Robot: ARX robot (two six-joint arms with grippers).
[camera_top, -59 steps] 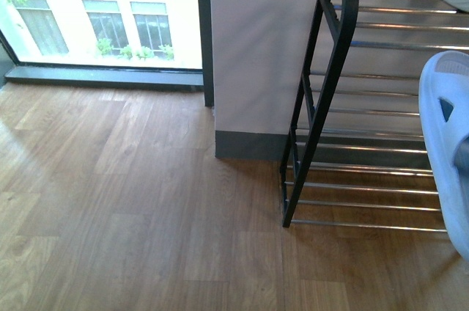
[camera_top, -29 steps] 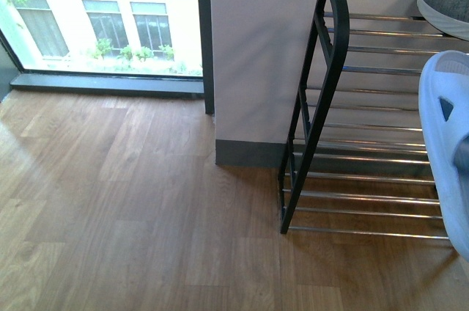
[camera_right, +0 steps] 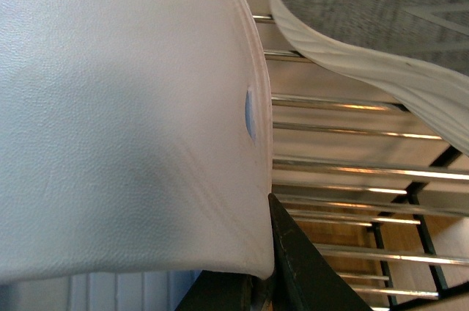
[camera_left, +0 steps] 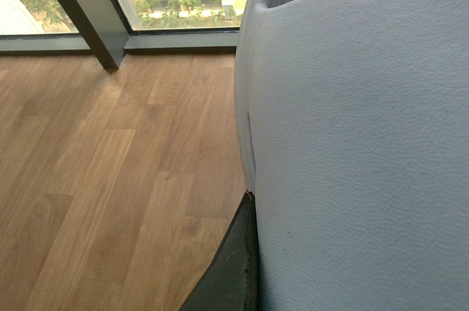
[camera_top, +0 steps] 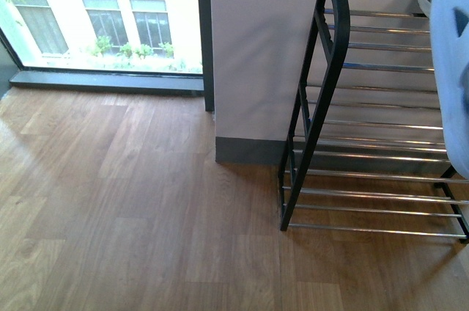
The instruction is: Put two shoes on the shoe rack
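Note:
The shoe rack [camera_top: 320, 98] stands against the wall on the right, with a black frame and chrome rods. A light-blue slide [camera_top: 451, 54] hangs at the front view's right edge, level with the upper shelves. In the right wrist view my right gripper [camera_right: 234, 282] is shut on a light-blue slide [camera_right: 124, 127], one dark finger [camera_right: 300, 271] beside its strap. The slide is in front of the rack's rods [camera_right: 352, 172]. A grey sneaker [camera_right: 366, 10] rests on the top shelf close by. My left gripper [camera_left: 293, 278] is shut on the other light-blue slide [camera_left: 359, 142] over the wooden floor [camera_left: 110, 179].
A grey wall with a dark skirting [camera_top: 249, 151] runs behind the rack. A floor-to-ceiling window [camera_top: 102, 17] with a dark post [camera_top: 205, 32] is to the left. Wooden floor [camera_top: 132, 216] stretches in front and left of the rack.
The slide at the front view's right edge has risen from beside the lower shelves to the upper ones, now covering most of the grey sneaker. The rack's right foot has come into view.

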